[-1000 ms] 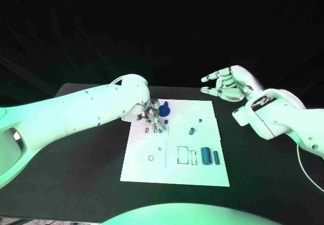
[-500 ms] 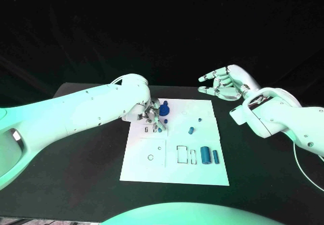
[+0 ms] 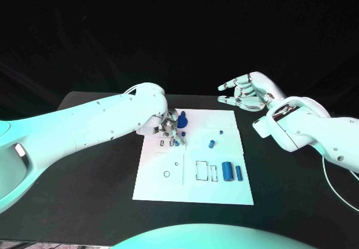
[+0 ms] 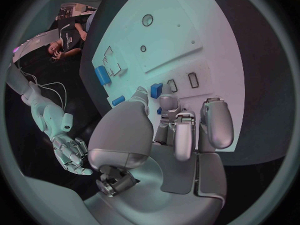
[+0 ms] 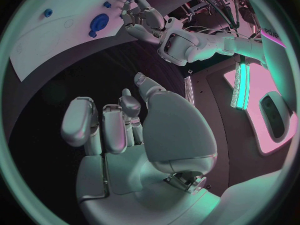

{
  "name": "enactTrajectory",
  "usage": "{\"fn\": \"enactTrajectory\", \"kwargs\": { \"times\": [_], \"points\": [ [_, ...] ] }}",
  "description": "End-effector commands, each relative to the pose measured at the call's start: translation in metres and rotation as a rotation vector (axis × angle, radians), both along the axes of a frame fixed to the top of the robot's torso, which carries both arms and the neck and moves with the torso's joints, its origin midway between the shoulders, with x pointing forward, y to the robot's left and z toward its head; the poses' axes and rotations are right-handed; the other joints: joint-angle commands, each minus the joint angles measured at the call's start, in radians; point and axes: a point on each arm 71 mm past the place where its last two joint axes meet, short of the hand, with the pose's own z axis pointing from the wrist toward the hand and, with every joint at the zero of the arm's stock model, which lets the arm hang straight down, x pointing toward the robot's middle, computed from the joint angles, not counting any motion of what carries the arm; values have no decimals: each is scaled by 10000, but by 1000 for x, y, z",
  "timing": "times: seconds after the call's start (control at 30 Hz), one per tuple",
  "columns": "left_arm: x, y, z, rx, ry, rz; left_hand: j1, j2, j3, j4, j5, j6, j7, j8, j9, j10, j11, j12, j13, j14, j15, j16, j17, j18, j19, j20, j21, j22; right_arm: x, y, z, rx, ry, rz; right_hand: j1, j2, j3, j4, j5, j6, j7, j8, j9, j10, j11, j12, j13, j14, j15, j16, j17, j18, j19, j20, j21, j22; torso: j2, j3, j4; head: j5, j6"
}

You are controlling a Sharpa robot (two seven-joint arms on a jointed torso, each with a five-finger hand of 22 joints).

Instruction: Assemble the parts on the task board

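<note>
While L robot hand [image 3: 169, 127] reaches for blue part [image 4: 156, 90] | R robot hand [image 3: 249, 92] curled, well apart.

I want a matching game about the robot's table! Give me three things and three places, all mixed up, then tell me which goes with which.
Things:
1. left hand
2. right hand
3. two blue cylinders

Places:
A. lying side by side on the near right part of the task board
B. raised beyond the board's far right corner, holding nothing
C. down on the board's far left part, among small blue parts

Pairs: 1-C, 2-B, 3-A
</note>
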Motion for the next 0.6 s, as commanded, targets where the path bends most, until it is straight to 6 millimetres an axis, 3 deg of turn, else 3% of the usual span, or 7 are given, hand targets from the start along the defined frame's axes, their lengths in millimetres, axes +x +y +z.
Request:
{"fn": "enactTrajectory", "kwargs": {
  "times": [0.03,0.3,0.6],
  "points": [
    [-1,-4,-1,-220,22,-76,132,16,-59,-10,-21,-79,26,56,17,-58,7,39,2,1051,-66,30,2629,-134,19,-18,21,-10,0,1,-1,-43,76,95,4,57,-33,8,33,-34,33,-8,-8,-62,22,-42,-8,424,59,-54,-14,138,-8,27,-35,-9,7,-8,18,-27,-15],
    [0,-3,-3,-259,-26,22,229,70,-53,-17,-21,-99,31,68,37,-64,11,49,14,1051,-62,30,2629,-131,11,-14,14,-14,0,1,-1,-46,91,96,17,65,-33,5,37,-44,35,-14,-11,-61,22,-40,-7,424,59,-58,-17,140,-12,27,-44,-22,3,6,44,-54,-13],
    [0,-5,-3,-308,-58,25,341,141,-36,-23,-20,-117,35,83,61,-72,15,56,22,1051,-58,30,2629,-134,13,-9,23,5,0,3,-3,-46,128,122,31,75,-31,2,41,-49,35,-16,-13,-65,22,-44,-11,426,59,-55,-12,140,-9,27,-44,-19,-5,-5,77,-86,-39]
  ]
}}
